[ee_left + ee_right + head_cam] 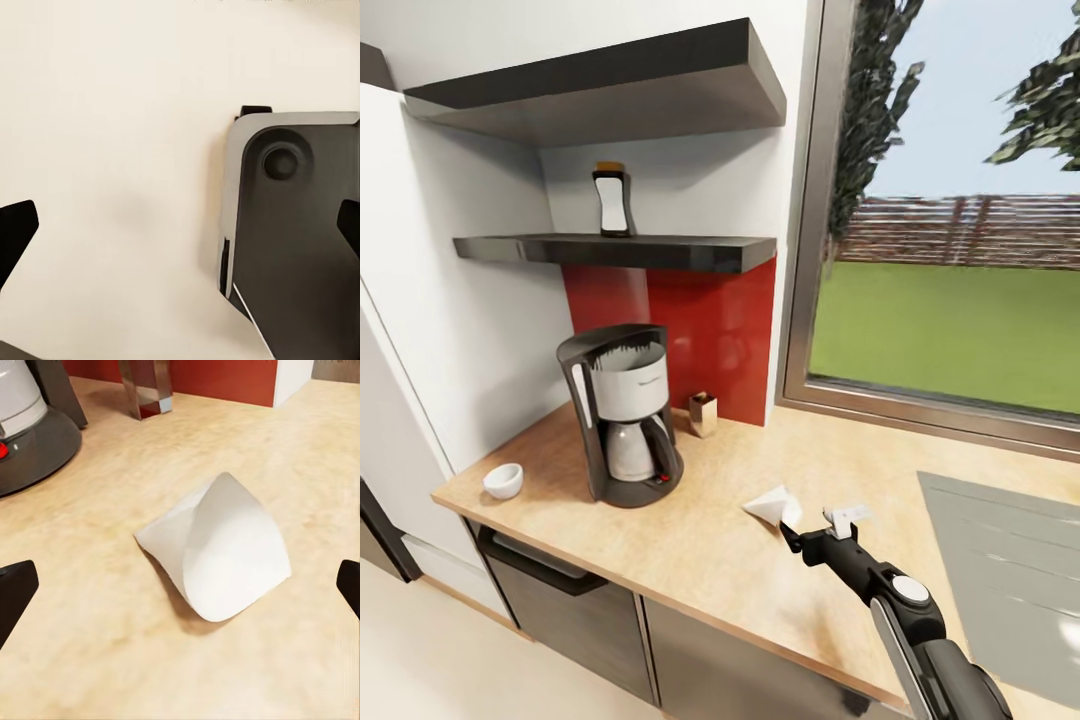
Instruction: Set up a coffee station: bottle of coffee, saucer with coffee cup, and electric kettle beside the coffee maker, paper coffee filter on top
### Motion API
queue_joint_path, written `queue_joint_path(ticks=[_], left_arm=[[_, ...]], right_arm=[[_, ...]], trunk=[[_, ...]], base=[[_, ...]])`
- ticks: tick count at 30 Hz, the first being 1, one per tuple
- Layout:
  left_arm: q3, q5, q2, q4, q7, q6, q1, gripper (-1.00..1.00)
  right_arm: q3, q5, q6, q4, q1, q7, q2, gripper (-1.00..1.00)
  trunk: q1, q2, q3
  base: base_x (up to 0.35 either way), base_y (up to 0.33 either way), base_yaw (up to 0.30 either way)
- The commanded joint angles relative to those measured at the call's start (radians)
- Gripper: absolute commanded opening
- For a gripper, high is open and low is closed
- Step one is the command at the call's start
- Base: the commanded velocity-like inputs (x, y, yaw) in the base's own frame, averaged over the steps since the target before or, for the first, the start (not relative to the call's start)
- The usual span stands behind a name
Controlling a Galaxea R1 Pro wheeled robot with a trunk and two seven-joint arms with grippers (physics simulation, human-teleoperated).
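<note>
The coffee maker (620,415) stands at the back left of the countertop (690,545), its carafe in place. A white paper coffee filter (775,505) (221,551) lies on its side on the counter, to the right of the machine. My right gripper (815,526) (180,592) hovers open just beside the filter, one finger on each side of it and not touching. The bottle of coffee (613,200) stands upright on the black kitchen shelf (660,251). A small white coffee cup (503,481) sits near the counter's left end. My left gripper (180,232) is open over pale floor.
A small shiny metal holder (703,413) (150,386) stands against the red backsplash to the right of the coffee maker. A grey sink area (1005,580) takes up the counter's right part. A second black shelf (610,85) hangs higher. A dark robot part (300,225) lies under the left gripper.
</note>
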Motion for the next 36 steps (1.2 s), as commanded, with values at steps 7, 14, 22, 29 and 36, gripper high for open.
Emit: queue_joint_path(ticks=[7, 14, 22, 29, 36], left_arm=[[0.005, -0.003, -0.002, 0.000, 0.001, -0.004, -0.001, 1.00], [0.006, -0.003, -0.002, 0.000, 0.001, -0.004, -0.001, 1.00], [0.005, -0.003, -0.002, 0.000, 0.001, -0.002, -0.001, 1.00], [0.005, -0.003, -0.001, 0.000, 0.001, -0.002, -0.001, 1.00], [0.006, -0.003, -0.002, 0.000, 0.001, -0.002, -0.001, 1.00]], right_arm=[[0.001, -0.004, 0.006, 0.011, -0.001, 0.000, 0.000, 1.00], [0.001, -0.006, 0.005, 0.050, -0.001, 0.000, 0.000, 1.00], [0.002, -0.006, 0.005, 0.110, -0.001, 0.002, 0.002, 1.00], [0.002, -0.006, 0.004, 0.121, -0.002, 0.002, 0.002, 1.00], [0.034, -0.006, 0.002, 0.141, -0.001, 0.003, 0.002, 1.00]], trunk=[[0.001, -0.002, -0.002], [0.001, -0.002, -0.002], [0.001, -0.002, -0.002], [0.001, -0.002, -0.002], [0.001, -0.002, -0.002]], base=[[0.113, 0.000, 0.000], [0.009, 0.000, 0.000], [0.001, 0.000, 0.000], [0.096, 0.000, 0.000], [0.078, 0.000, 0.000]])
